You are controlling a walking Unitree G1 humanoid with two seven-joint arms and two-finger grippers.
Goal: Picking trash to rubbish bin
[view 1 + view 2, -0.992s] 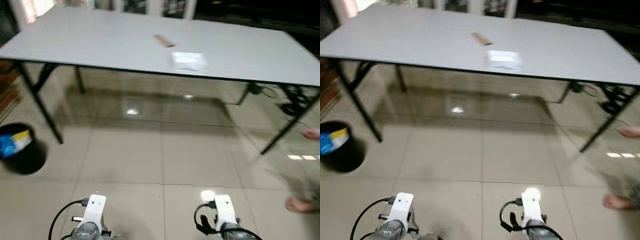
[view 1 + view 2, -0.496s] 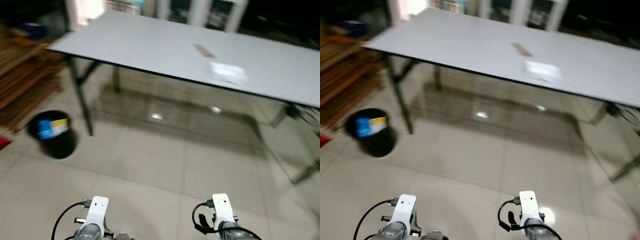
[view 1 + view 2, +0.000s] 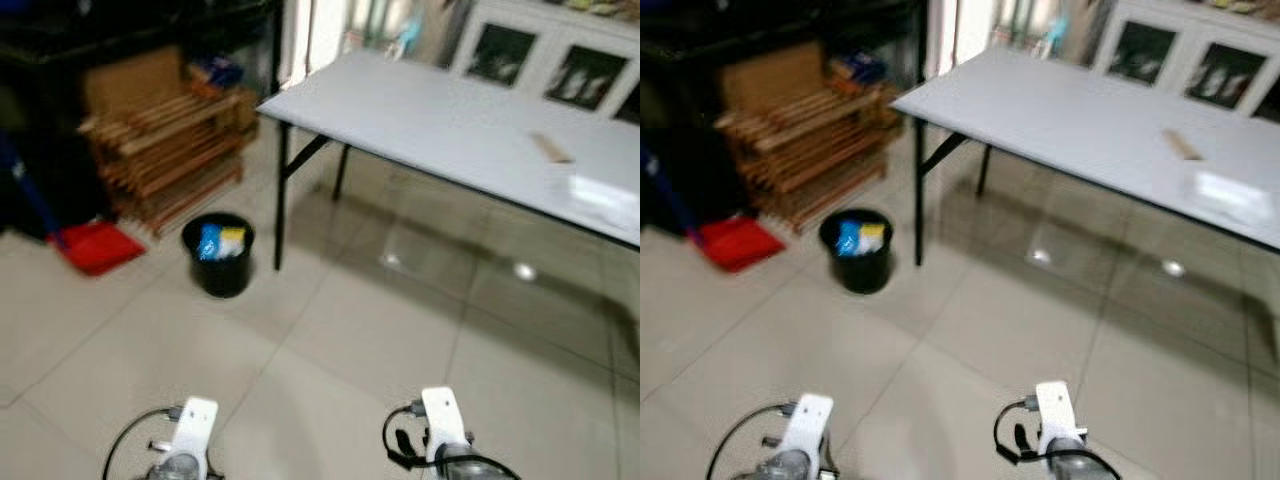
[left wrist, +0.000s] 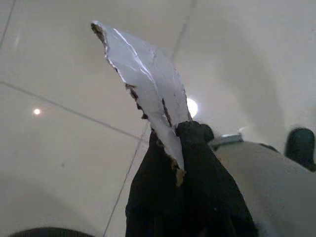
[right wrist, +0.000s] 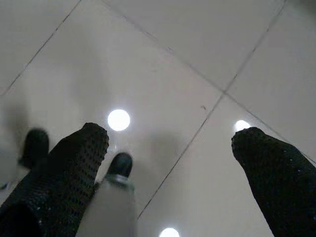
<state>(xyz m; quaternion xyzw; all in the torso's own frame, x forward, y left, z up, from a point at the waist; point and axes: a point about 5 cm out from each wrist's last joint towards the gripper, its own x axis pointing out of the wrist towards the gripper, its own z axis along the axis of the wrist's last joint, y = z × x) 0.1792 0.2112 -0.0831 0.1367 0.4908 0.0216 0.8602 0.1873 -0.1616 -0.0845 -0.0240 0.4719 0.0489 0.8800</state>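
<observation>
- A torn scrap of white paper (image 4: 143, 84) is held in the left tool (image 4: 180, 148), whose two black fingers are pressed together on the scrap's lower end; the scrap sticks out past the fingertips, ragged brown along one edge.
- The right tool (image 5: 170, 148) is seen spread wide over the tiled floor (image 3: 330, 340), with nothing between its fingers.
- Both arms are held low in front of the body, and only the wrists show at the bottom of the head views.
- The black bin (image 3: 219, 255) stands on the floor ahead and to the robot's left, just beside the near leg of the worktop (image 3: 430, 120). Blue and yellow rubbish already lies inside it.
- The relation that matters: the bin lies forward of both tools, on the robot's left, and well apart from them, so the left arm, the one carrying the scrap, is judged to be the nearer one.
- The step in hand is judged to be the approach to the bin; the scrap has not yet been dropped.
- On the worktop, far to the right, a white packet (image 3: 600, 195) and a brown strip (image 3: 550, 148) are lying, both blurred.
- A red dustpan (image 3: 95, 245) and stacked wooden slats (image 3: 165, 150) lie beyond the bin on the left.
</observation>
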